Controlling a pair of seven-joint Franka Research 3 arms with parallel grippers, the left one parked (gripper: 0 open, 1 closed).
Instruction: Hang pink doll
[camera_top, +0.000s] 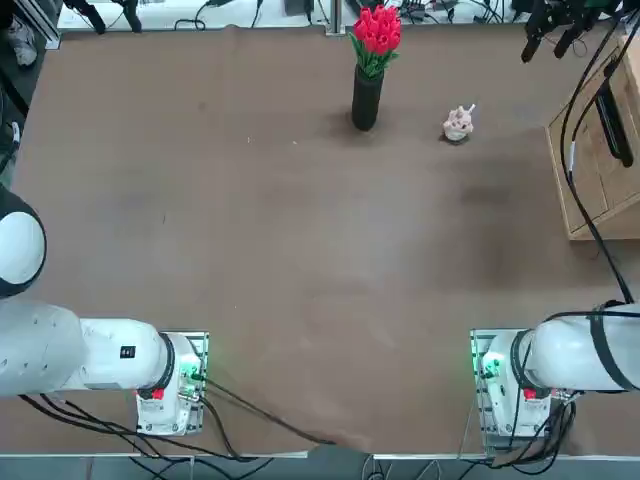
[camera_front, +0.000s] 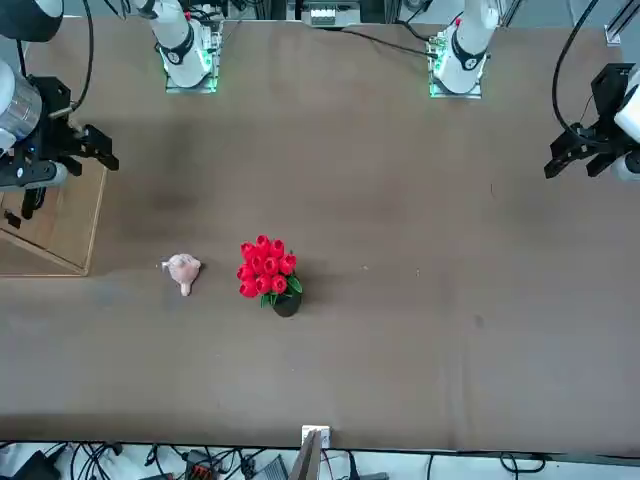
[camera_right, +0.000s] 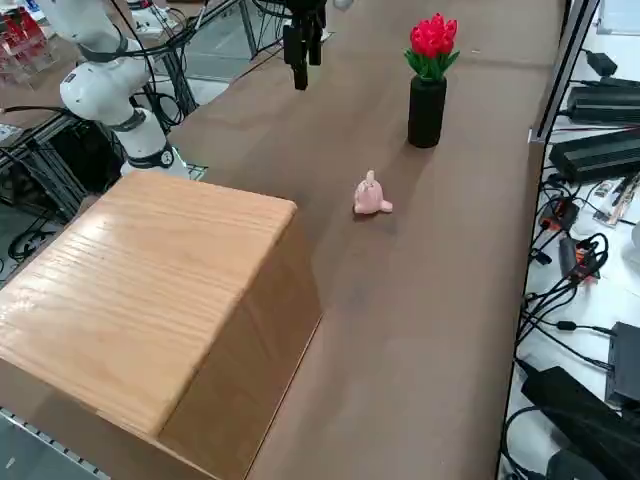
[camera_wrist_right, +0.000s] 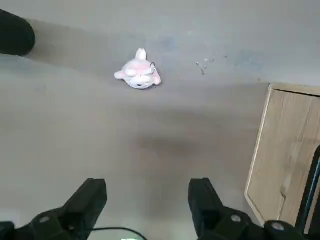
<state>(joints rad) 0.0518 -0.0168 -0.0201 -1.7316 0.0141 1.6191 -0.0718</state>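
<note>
The pink doll (camera_top: 458, 123) is a tiny pale pink and cream soft toy lying on the brown table, far from the arms' bases and right of the tulip vase. It also shows in the front view (camera_front: 183, 270), the right side view (camera_right: 371, 198) and the right wrist view (camera_wrist_right: 138, 74). My right gripper (camera_wrist_right: 147, 190) hangs high over the table's right side beside the wooden box, well apart from the doll. Its two black fingers stand wide open with nothing between them. The same gripper appears in the top view (camera_top: 545, 45) and the front view (camera_front: 95, 145).
A bunch of red tulips in a black vase (camera_top: 367, 95) stands upright left of the doll. A large wooden box (camera_right: 150, 290) sits at the table's right edge. Cables and equipment lie beyond the table's far edge.
</note>
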